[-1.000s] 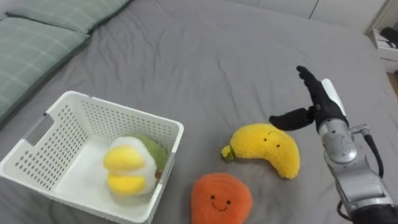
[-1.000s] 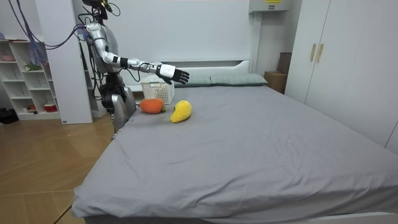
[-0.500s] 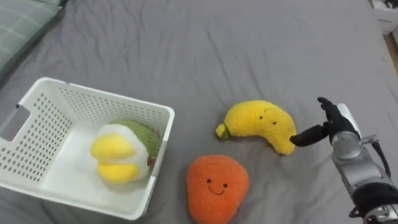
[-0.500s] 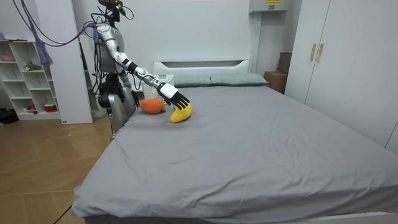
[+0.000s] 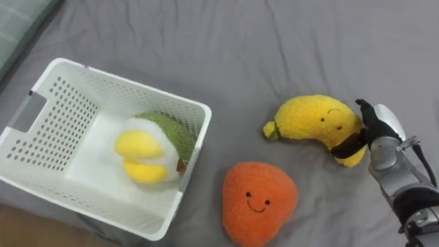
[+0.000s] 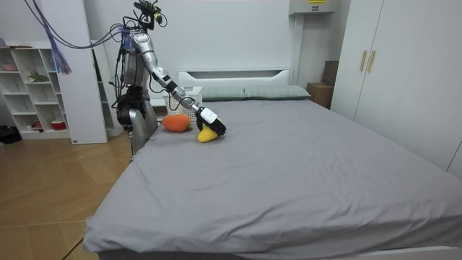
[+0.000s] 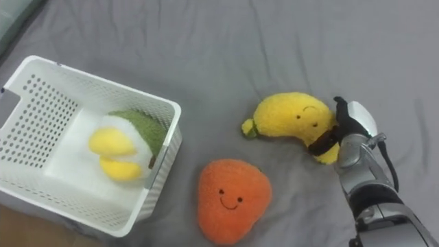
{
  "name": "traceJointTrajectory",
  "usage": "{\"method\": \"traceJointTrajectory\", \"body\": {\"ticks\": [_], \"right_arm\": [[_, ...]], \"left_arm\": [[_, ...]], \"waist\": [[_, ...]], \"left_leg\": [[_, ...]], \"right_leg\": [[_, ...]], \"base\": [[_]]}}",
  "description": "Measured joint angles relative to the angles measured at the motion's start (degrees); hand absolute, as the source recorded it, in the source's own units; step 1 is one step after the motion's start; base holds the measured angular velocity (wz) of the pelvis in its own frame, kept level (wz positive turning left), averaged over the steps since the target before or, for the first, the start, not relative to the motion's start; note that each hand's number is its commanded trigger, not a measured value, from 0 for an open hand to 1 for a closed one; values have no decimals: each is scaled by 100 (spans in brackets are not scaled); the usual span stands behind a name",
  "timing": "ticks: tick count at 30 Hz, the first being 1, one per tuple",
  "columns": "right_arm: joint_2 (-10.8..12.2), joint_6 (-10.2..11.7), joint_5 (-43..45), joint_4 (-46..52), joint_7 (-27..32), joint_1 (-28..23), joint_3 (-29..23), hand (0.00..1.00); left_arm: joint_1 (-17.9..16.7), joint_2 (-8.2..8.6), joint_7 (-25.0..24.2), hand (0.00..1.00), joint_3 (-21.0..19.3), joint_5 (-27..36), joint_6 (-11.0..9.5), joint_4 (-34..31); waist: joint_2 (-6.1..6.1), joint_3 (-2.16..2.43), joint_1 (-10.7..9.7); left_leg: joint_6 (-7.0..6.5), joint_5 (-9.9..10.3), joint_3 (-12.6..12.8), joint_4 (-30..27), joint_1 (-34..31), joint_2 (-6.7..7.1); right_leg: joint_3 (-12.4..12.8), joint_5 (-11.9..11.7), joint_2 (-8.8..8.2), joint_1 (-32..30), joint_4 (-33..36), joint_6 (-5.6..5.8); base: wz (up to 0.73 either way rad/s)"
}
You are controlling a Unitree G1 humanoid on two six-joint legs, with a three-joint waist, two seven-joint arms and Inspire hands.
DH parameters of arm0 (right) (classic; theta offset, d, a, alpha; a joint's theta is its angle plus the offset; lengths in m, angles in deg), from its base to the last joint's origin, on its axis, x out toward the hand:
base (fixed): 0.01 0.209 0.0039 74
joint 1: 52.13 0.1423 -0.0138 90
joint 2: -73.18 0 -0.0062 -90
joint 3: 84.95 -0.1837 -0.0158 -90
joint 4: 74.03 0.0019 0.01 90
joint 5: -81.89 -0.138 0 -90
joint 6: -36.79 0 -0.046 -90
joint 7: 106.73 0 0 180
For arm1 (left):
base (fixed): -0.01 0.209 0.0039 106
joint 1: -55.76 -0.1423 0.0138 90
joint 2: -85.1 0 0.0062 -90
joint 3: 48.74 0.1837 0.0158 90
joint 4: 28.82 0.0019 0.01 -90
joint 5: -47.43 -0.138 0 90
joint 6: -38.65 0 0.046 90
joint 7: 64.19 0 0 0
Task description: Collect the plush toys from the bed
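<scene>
The banana toy (image 5: 312, 120) lies on the bed (image 5: 206, 41), a little in from the near edge. The right hand (image 5: 378, 127) is on its right end. The thumb crosses under the tip and the fingers (image 5: 363, 110) curl over the top, but the hand is still open and the toy not yet lifted.

The step in hand seems to be the grasp of the banana toy. The next move would call for a firm hold, a lift, and a carry leftward over the orange toy (image 5: 259, 202) to the basket (image 5: 130, 86). The basket stands at the near edge and already holds a green and yellow toy (image 5: 154, 147).

In the room view the robot stands at the side of the bed, right arm stretched out and down.
</scene>
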State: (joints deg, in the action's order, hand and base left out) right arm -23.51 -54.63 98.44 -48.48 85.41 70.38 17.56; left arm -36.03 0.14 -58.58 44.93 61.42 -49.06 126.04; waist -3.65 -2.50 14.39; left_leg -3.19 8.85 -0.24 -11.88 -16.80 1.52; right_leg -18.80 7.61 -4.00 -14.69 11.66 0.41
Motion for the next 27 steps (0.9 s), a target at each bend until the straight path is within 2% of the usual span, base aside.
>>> {"method": "traceJointTrajectory", "body": {"ticks": [7, 8, 9, 10, 13, 20, 27], "right_arm": [[0, 67, 3, 5, 150, 18, -17, 0], [-1, 72, -5, 5, 164, 24, -18, 57], [-3, 72, -11, 1, 207, 30, -19, 84], [-3, 72, -17, -3, 222, 30, -19, 100], [-3, 78, -30, -42, 308, 38, -23, 100], [-34, 94, -134, -320, 338, 241, -42, 100], [-67, 122, -148, -680, 340, 352, -42, 100]], "left_arm": [[3, 0, -8, 0, 3, 0, -17, 45], [4, 2, -7, 0, 4, 4, -20, 33], [15, 6, -7, 0, 4, 4, -25, 31], [16, 9, -6, 0, 5, 4, -25, 30], [22, 13, -6, 0, 9, 2, -26, 27], [21, 21, 3, 0, 9, 3, -26, -10], [18, 21, 2, 0, 89, 12, -34, -78]], "waist": [[1, 0, 32], [5, 3, 21], [8, 2, 18], [10, 2, 20], [34, -1, 21], [99, -39, 27], [104, -39, 38]], "left_leg": [[0, 0, -60, -2, -109, 17], [0, 0, -76, -3, -144, 19], [1, -1, -79, -3, -178, 19], [3, -3, -79, -4, -187, 19], [3, -3, -94, -38, -222, 20], [9, -7, -136, -88, -285, 29], [13, -11, -156, -90, -279, 34]], "right_leg": [[-21, 0, -6, -78, -6, 1], [-23, 0, -6, -110, -3, 1], [-22, 1, -5, -144, -3, 1], [-21, 1, -5, -152, -3, 1], [-21, 1, -4, -158, -4, 1], [-40, 3, -47, -191, 6, 3], [-91, 6, -55, -180, 10, 7]], "base": [[4], [0], [0], [0], [4], [2], [0]]}}
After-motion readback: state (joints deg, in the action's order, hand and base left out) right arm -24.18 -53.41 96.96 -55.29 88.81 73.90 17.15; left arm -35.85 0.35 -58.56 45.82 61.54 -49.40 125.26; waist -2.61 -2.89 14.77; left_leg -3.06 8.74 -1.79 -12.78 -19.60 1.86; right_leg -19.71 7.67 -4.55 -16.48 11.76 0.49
